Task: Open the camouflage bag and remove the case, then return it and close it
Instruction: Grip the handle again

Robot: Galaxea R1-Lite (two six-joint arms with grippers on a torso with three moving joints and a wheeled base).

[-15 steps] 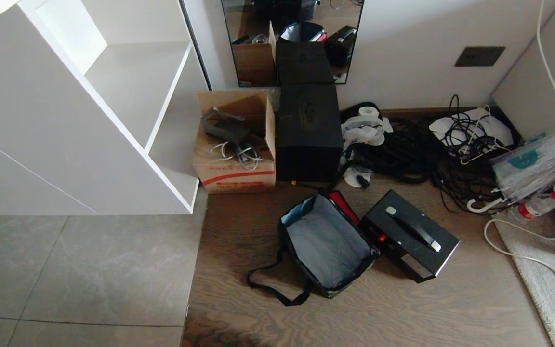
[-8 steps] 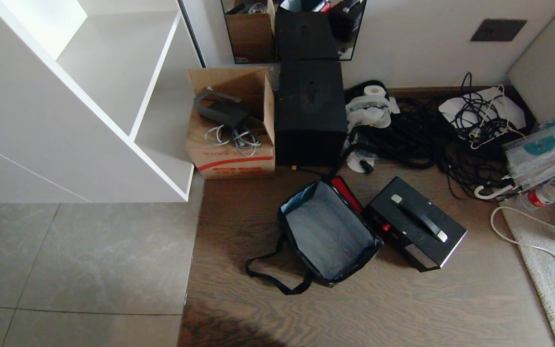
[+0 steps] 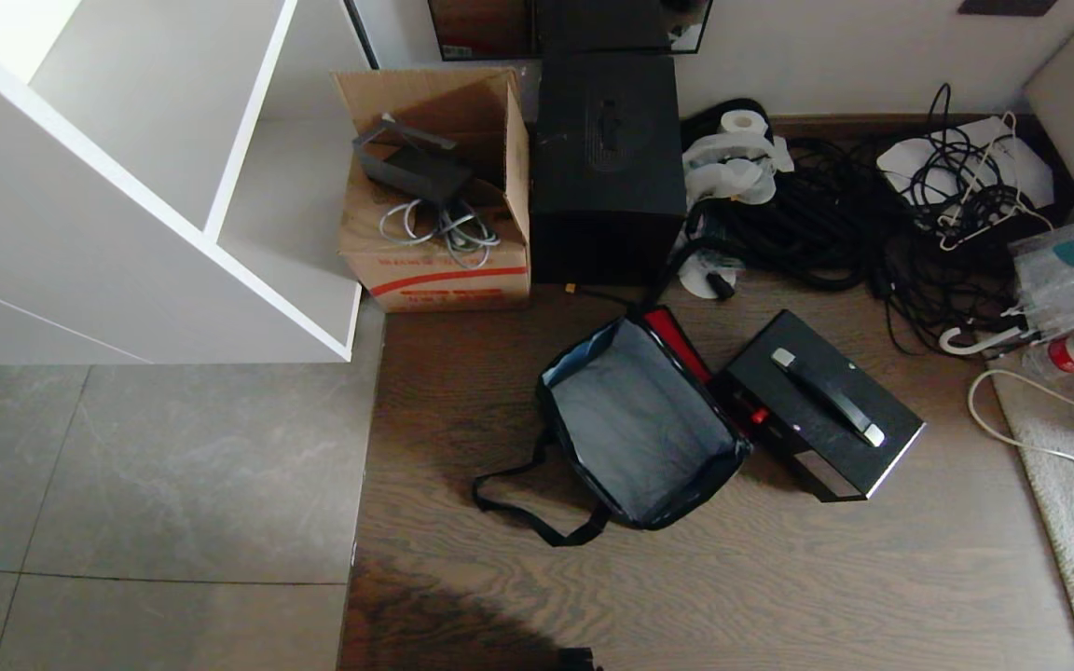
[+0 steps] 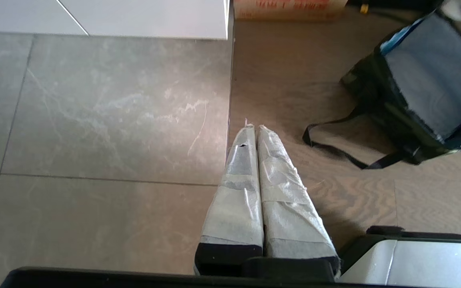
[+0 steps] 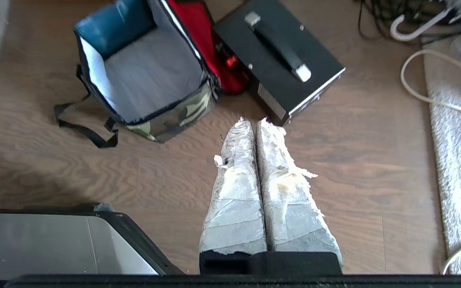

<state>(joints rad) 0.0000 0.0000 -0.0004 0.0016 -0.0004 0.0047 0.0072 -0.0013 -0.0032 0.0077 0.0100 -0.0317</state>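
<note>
Both arms hang parked above the floor, almost entirely out of the head view. The left gripper points down over the seam where grey tile meets wood flooring, its taped jaws pressed together and holding nothing. The right gripper hovers over bare wood near the case's near corner, its frayed taped jaws likewise together and empty.

The camouflage bag stands open on the wood floor, its grey-lined cavity empty, one black strap looped out on the floor toward the tile. The case lies just beside it on the right, handle up, outside the bag. Behind them, by the wall, a cardboard box holds a dark adapter-like item and coiled grey cables — next to it stands a tall black box, then a tangle of black cables.

The right wrist view shows the bag's camouflage outer wall and its red inner panel touching the case's side — the head view shows only a red sliver there. The left wrist view catches only part of the bag.
</note>
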